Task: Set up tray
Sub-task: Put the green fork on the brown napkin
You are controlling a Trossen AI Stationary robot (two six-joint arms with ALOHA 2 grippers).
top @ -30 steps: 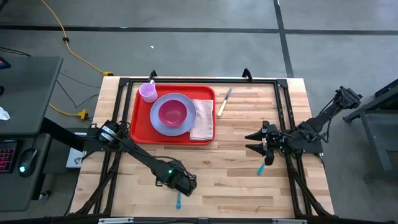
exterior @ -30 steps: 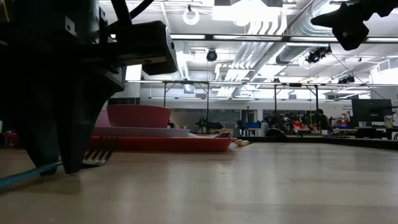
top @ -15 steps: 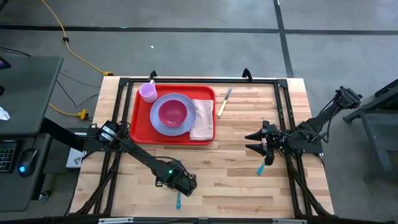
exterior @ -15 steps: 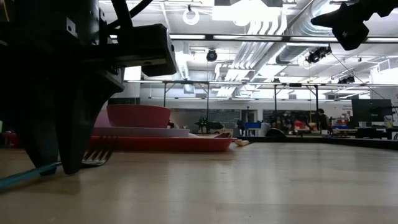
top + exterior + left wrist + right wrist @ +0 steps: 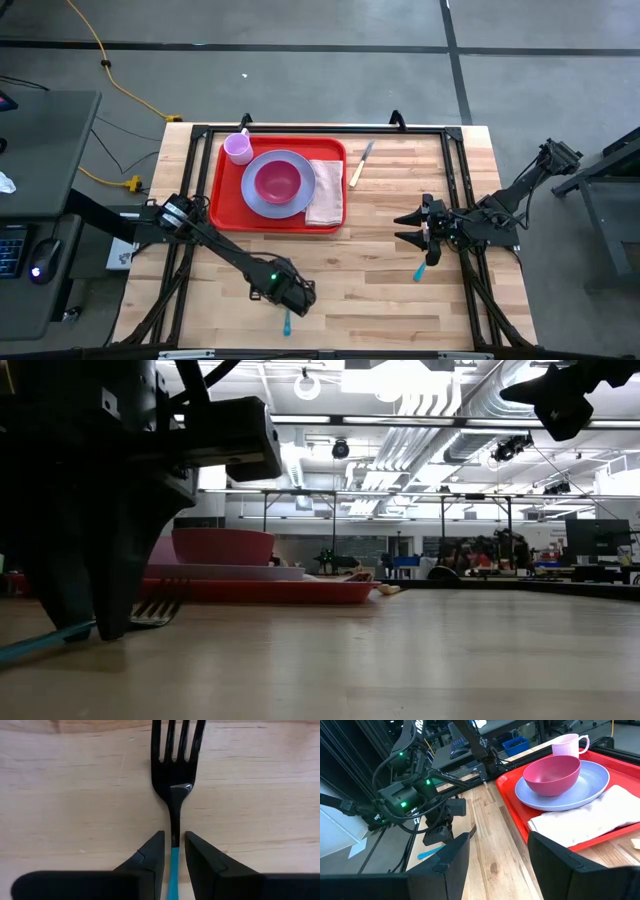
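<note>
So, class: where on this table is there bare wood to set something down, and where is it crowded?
Bare wood lies between the tray and the right gripper, below the knife. The tray is crowded: cup, plate, bowl, napkin. The left gripper straddles the fork near the front edge.

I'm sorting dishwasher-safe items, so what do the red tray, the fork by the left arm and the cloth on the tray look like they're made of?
Tray: looks like smooth moulded plastic, uniform red with a rounded rim.
Fork: shiny metal tines and neck that look dark from reflections, with a teal handle, probably plastic.
Cloth: soft off-white fabric or paper napkin, wrinkled and folded.
</note>
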